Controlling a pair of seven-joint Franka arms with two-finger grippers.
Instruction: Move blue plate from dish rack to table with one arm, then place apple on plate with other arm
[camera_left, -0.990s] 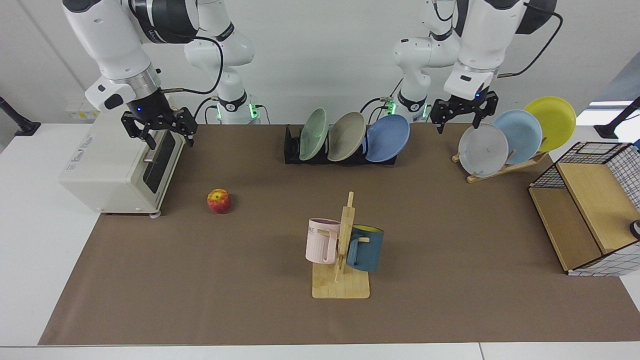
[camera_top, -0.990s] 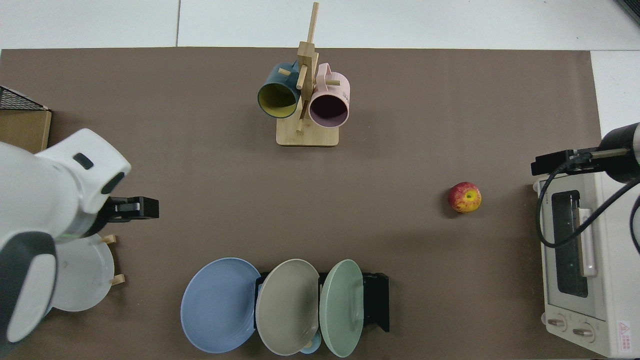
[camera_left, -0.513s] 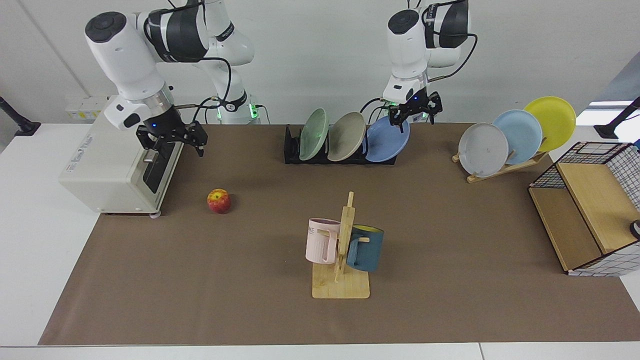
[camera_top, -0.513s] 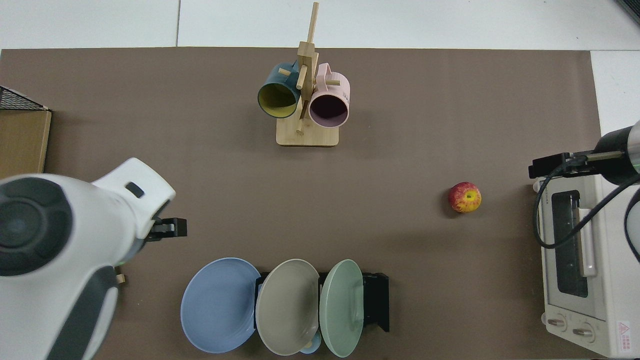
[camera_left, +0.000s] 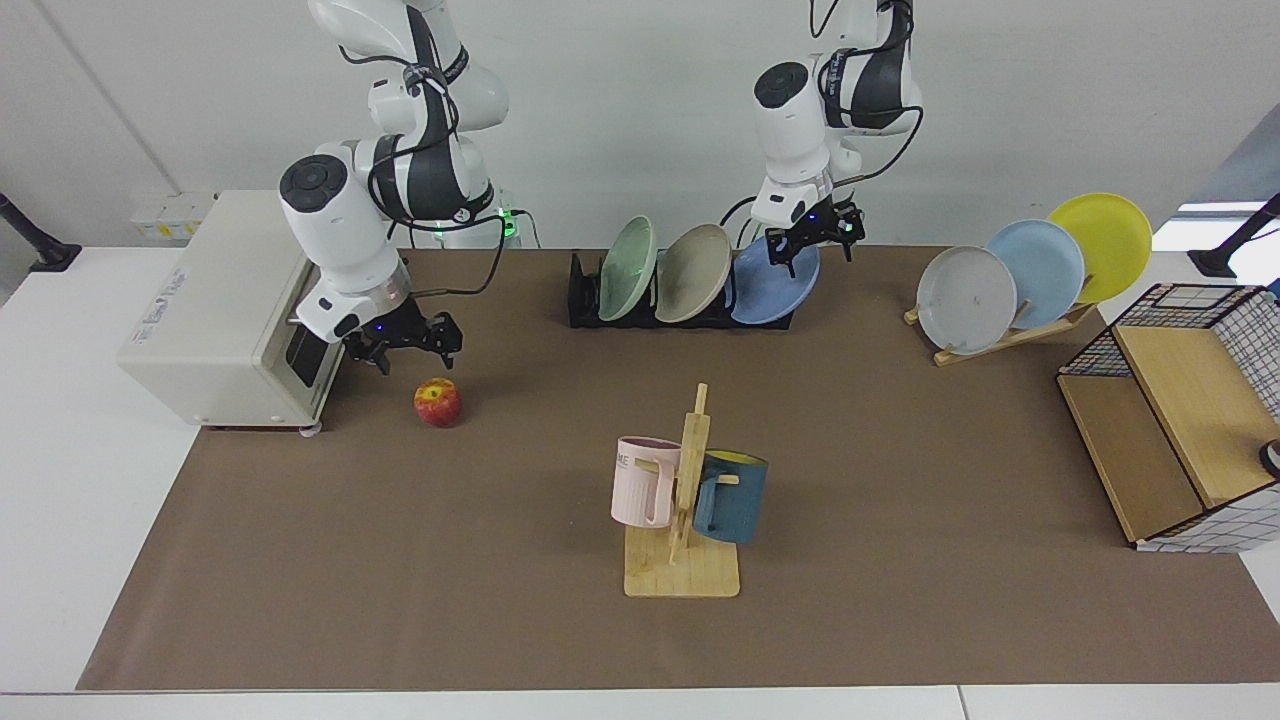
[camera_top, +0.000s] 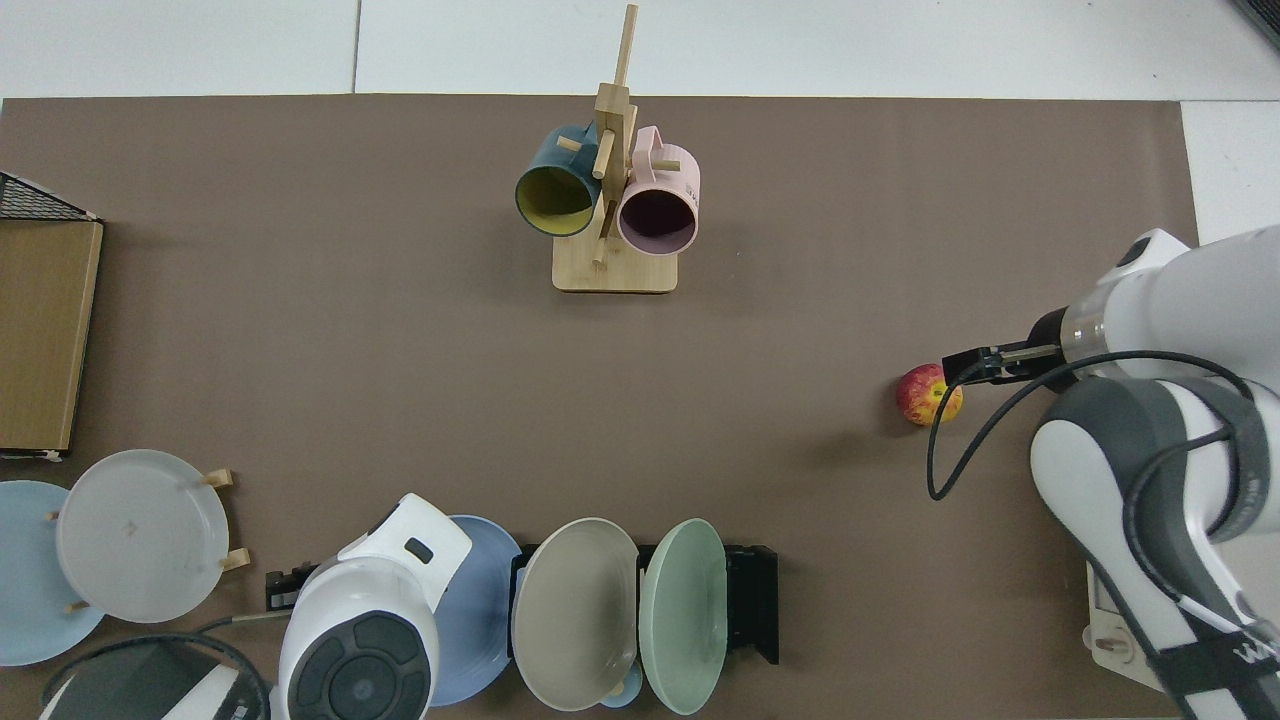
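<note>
The blue plate (camera_left: 772, 288) leans at the end of the black dish rack (camera_left: 583, 292), beside a beige and a pale green plate. My left gripper (camera_left: 818, 250) is open and down at the plate's upper rim; I cannot tell whether it touches. From above, the left arm's wrist hides most of the blue plate (camera_top: 482, 610). The apple (camera_left: 437, 402) lies on the brown mat of the table (camera_left: 500, 610). My right gripper (camera_left: 415, 355) hangs open just behind and above it, and is seen beside the apple (camera_top: 927, 394) in the top view.
A white toaster oven (camera_left: 220, 320) stands close behind the right arm. The wooden mug stand (camera_left: 682, 500) with a pink and a dark blue mug is mid-table. A wooden plate rack (camera_left: 1010, 335) holds grey, pale blue and yellow plates. A wire basket with a wooden shelf (camera_left: 1180, 420) sits beyond it.
The left arm swung from the wooden plate rack over to the blue plate and lowered to its rim. The right arm came down from the toaster oven to just behind the apple.
</note>
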